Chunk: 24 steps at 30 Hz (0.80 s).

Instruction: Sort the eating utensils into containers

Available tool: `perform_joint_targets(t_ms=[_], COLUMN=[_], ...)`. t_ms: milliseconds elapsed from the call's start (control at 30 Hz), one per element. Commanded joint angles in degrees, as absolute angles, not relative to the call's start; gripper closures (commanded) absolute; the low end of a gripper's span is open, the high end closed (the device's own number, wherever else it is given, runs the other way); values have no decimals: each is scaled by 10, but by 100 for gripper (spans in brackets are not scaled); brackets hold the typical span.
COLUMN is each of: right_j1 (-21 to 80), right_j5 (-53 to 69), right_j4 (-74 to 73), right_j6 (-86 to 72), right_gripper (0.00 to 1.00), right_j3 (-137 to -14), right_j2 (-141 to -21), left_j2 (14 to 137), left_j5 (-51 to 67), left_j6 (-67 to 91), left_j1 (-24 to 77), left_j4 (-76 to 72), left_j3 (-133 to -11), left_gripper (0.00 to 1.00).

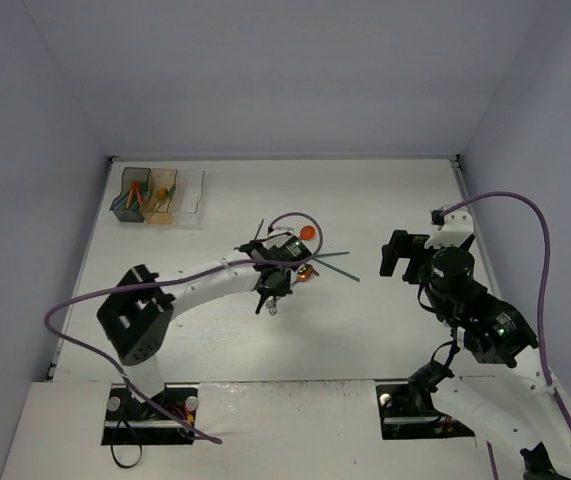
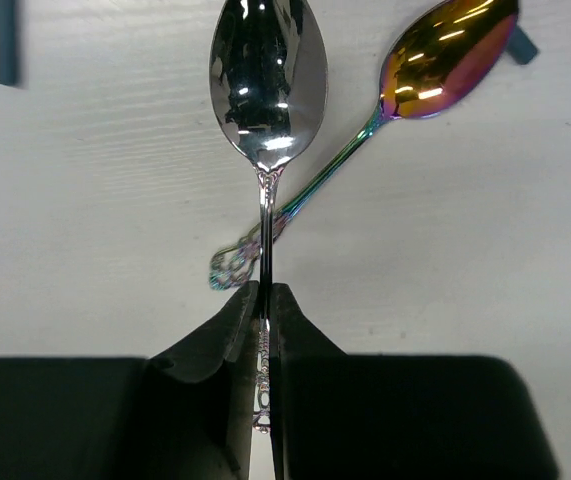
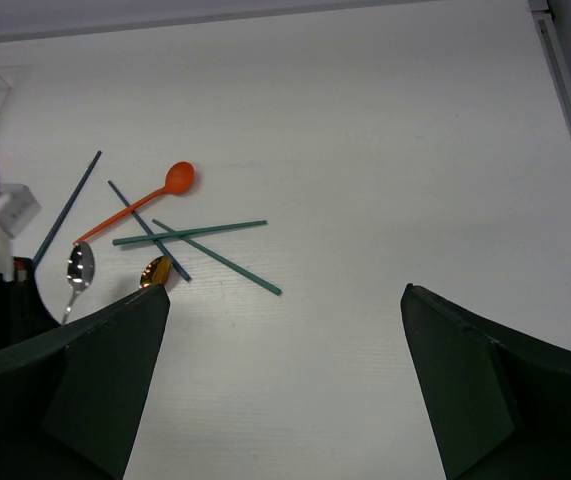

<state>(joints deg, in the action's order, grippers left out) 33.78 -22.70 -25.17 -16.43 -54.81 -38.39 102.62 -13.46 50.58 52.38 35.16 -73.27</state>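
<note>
My left gripper [image 2: 265, 290] is shut on the handle of a silver spoon [image 2: 268, 80], whose bowl points away from the jaws just above the table. A rainbow-gold spoon [image 2: 443, 55] lies on the table beside it, its handle crossing under the silver one. In the top view the left gripper [image 1: 270, 298] is at the table's middle. An orange spoon [image 3: 177, 178], teal sticks [image 3: 190, 232] and dark blue sticks [image 3: 65, 210] lie crossed there. My right gripper [image 3: 285, 290] is open and empty, to the right of the pile [image 1: 397, 255]. The three joined bins [image 1: 162, 197] stand at the far left.
The dark grey bin [image 1: 132, 195] and the amber bin [image 1: 162, 200] hold a few utensils; the clear bin [image 1: 191, 195] looks empty. A purple cable [image 1: 295, 216] loops over the left wrist. Grey walls close in the table on three sides.
</note>
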Motion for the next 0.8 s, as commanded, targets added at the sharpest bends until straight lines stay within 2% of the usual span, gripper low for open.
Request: perform_joint_targets(t_ms=[0,200,300,433,600,767], right_j1=[336,336,336,336,336,335], right_j5=[-247,-248,-250,-251,-256,-265], right_j4=[-227,-228,-227,-227,-227,-226], right_j6=[-164,-160,-157,-156,-152,-146], right_gripper=[0,0,0,0,0,0], right_j3=[-560,-565,-563,-561,-561,-559], right_j2=[-401,-416,-417,-421,-432,-444], left_j2=[910,883,900,956,1064,1152], left_j5=[-155,-125,-91,-61,-36,-28], left_j6=[388,199,106,29,-21,-44], left_j1=[456,295,180,84,6,-14], left_j4=[407,430,437,448,481,497], left_j3=[-777,-823,-859,-933,-1070,-1170], left_gripper=[100,100,100,100,100,100])
